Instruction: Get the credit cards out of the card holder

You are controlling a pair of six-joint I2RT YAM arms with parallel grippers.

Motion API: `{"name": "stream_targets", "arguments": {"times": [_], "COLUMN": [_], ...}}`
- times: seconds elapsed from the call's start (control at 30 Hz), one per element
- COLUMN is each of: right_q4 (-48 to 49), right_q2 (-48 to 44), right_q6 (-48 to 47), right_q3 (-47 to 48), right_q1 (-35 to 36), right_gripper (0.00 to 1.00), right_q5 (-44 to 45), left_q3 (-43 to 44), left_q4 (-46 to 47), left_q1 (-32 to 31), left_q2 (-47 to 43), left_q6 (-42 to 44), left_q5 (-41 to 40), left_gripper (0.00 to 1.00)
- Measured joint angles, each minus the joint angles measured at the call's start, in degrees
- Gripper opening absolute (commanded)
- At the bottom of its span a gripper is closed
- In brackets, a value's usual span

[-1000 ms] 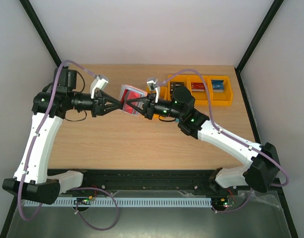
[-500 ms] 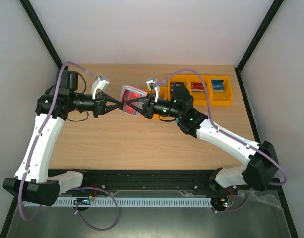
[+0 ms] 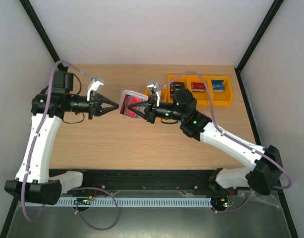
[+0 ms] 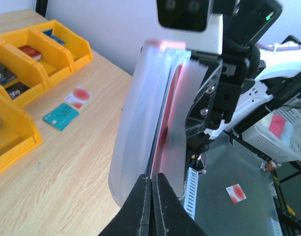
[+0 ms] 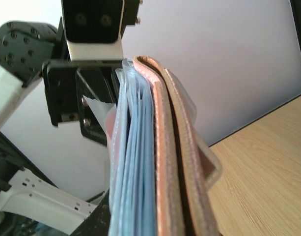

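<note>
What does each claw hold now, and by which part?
The right claw grips the card holder by its wrist-side edge; the left claw is shut and empty.

Clamps a small flat pinkish-brown leather-like card holder [image 3: 126,101] in the right black two-finger gripper [image 3: 142,110], above the light wooden table [image 3: 142,144]. Shows a red flat card [image 3: 135,101] in its open face, possibly behind a clear sleeve. Points the left black gripper [image 3: 113,105] at the holder, fingertips pressed together, near it but not touching. Has three orange plastic bins [image 3: 221,100] in a row at the table's far right.
</note>
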Motion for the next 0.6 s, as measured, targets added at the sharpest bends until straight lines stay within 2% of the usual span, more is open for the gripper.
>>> {"name": "stream_targets", "arguments": {"times": [0.13,0.33,0.47,0.6], "right_q4": [-2.7,-3.6,-3.2,-3.1], "right_q2": [-1.7,-2.3,-1.6,-0.4], "right_q6": [-2.6,-3.4,-2.9,-2.4], "right_q3": [-1.1,-1.7,-1.6,-1.6], "right_q1": [0.1,0.1,0.1,0.1], "right_gripper": [0.04,0.02,0.03,0.03], "right_q5": [-0.2,-0.2,-0.9,-1.4], "left_q3": [1.6,2.8,1.7,0.0], "left_q4": [-4.8,-9.6,-9.0,-5.9], "left_q1": [2.6,1.8,-0.5,-3.5], "left_q2": [0.0,-0.1,-0.3,-0.8], "left_q6": [3.8,9.5,9.4,6.7], "left_q5": [3.8,4.7,4.2,1.4], "left_gripper": [0.02,0.03,0.27,0.29]}}
